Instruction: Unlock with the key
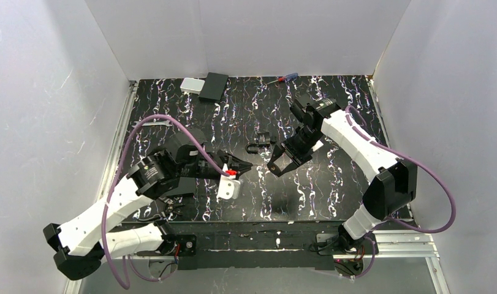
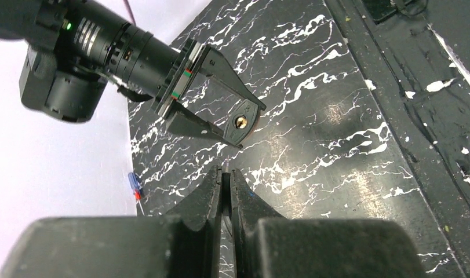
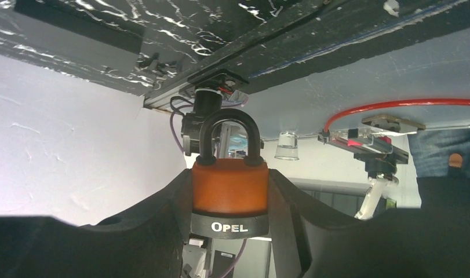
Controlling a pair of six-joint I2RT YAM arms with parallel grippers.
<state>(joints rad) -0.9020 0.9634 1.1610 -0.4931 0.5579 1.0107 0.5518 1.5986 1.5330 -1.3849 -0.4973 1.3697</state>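
Clearly, the right claw (image 2: 244, 124) is clamped on the orange padlock (image 3: 229, 194), its keyhole turned toward the left claw (image 2: 226, 172), which pinches the thin key (image 2: 225, 188) above the desk (image 2: 336, 145), so I think insertion comes next.

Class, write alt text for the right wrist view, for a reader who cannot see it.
An orange padlock marked OPEL, its black shackle closed, is clamped between the dark fingers of the right gripper. Behind it are a white wall and a red cable.

My right gripper's (image 3: 229, 179) 2 matt black plastic fingers (image 3: 163, 220) flank a smooth orange plastic-cased padlock (image 3: 229, 194) with glossy black shackle (image 3: 229, 119); the black white-veined tabletop (image 1: 322, 190) beneath gleams.
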